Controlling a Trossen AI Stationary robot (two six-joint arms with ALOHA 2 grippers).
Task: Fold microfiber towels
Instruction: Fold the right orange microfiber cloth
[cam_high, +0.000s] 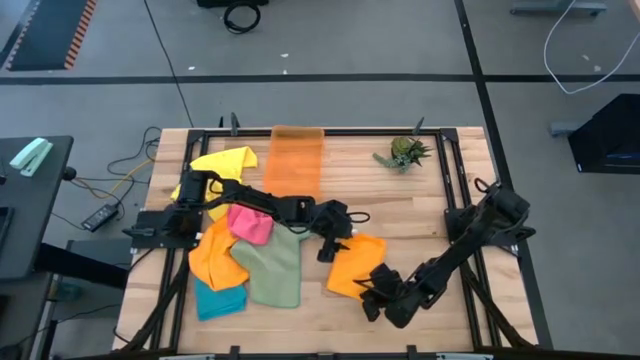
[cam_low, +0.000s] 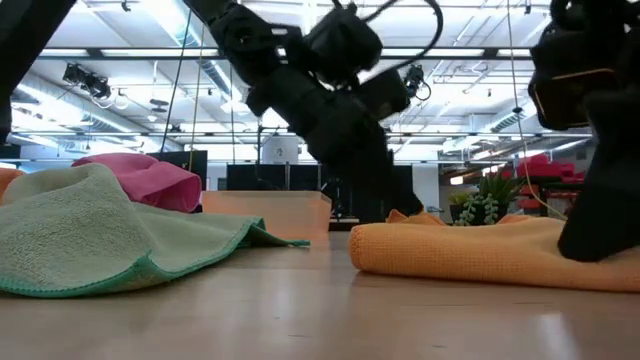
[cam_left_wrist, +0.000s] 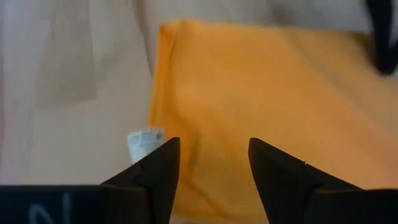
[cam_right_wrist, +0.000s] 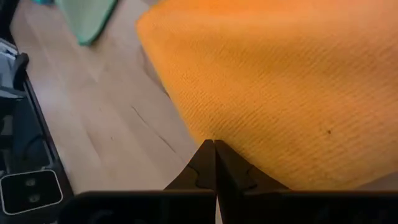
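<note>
Matt ribbed-weave orange cloth (cam_right_wrist: 292, 81) on smooth pale wood table (cam_right_wrist: 106, 124); translucent plastic tray (cam_high: 296, 160).

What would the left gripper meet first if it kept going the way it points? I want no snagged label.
Probably the orange towel: the open left gripper points at its edge, its white label just beside.

The dark left arm is extended across the table centre, its two-finger left gripper (cam_left_wrist: 211, 171) held with fingers parted. The dark right arm is folded low, its right gripper (cam_right_wrist: 214, 163) pressed fully closed.
</note>
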